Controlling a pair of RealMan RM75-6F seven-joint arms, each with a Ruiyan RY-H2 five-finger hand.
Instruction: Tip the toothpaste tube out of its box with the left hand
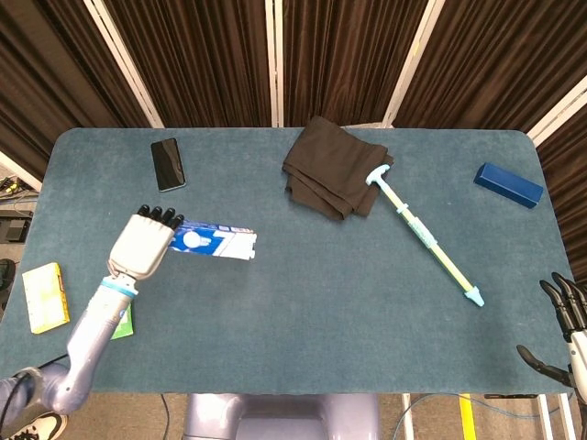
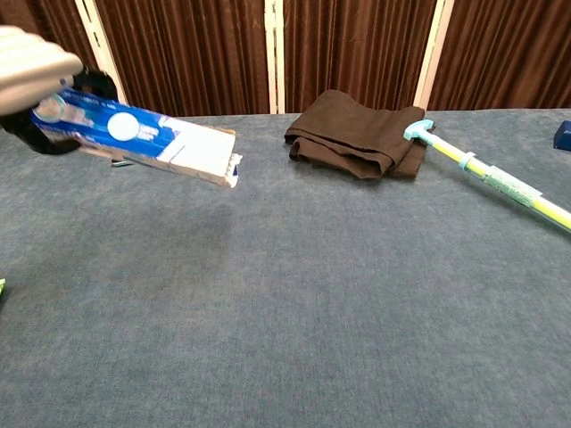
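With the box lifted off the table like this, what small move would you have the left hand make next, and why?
Probably tilt it steeper, perhaps with a slight shake. The left hand holds the toothpaste box by its far end, clear of the table, open end sloping only gently down. No tube shows beyond the opening yet, so the slope looks too shallow to slide it out.
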